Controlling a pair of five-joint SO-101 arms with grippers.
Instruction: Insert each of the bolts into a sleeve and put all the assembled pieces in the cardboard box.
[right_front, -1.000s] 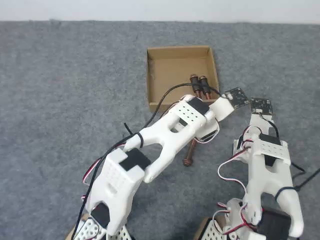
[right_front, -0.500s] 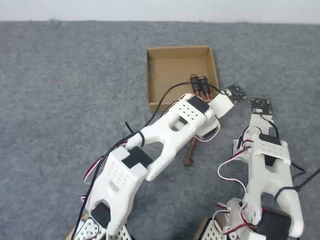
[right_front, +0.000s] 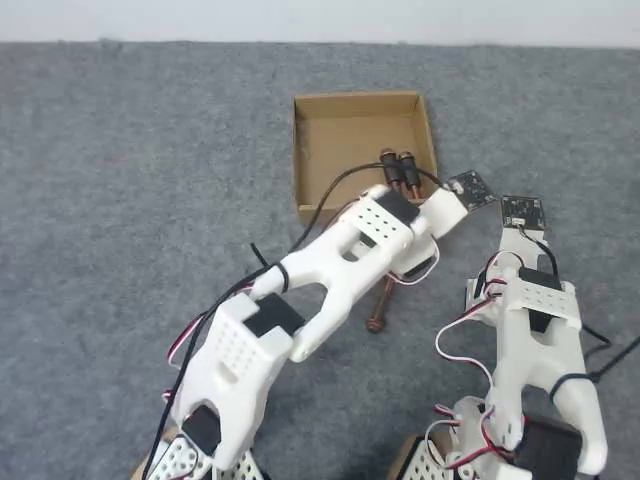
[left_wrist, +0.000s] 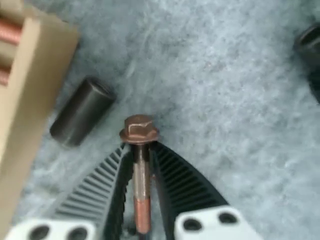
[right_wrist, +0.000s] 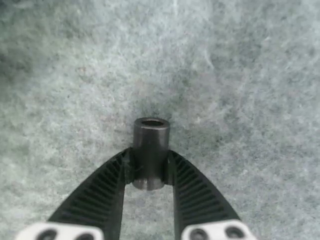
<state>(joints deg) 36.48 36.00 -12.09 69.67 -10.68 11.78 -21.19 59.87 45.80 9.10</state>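
**Grip state.** The left gripper (left_wrist: 139, 150) is closed narrowly on a copper-coloured hex-flange steel bolt (left_wrist: 140, 185). The right gripper (right_wrist: 150, 159) is closed on a short dark cylindrical metal sleeve (right_wrist: 150, 150), clamped across its lower half.

**Governing relation.** The bolt's long axis runs along the left gripper's own line. The head stands just clear of the fingertips, and the shank end points back towards the wrist. The held sleeve also lies along its gripper's line, with its open bore facing away from the wrist. In my judgement, the bolt's free shank end does not face that bore, so mating calls for re-orientation. The two wrists sit side by side over the grey carpet (right_front: 120, 200).

**Loose parts.** A second dark sleeve (left_wrist: 81, 119) lies on its side just beside the wall of the brown cardboard box (left_wrist: 20, 100). The left arm is the nearer to it. A second copper bolt (right_front: 381, 305) lies on the carpet under that arm.

**Box.** Two assembled bolt-and-sleeve pieces (right_front: 397, 170) rest inside, at the near right corner.
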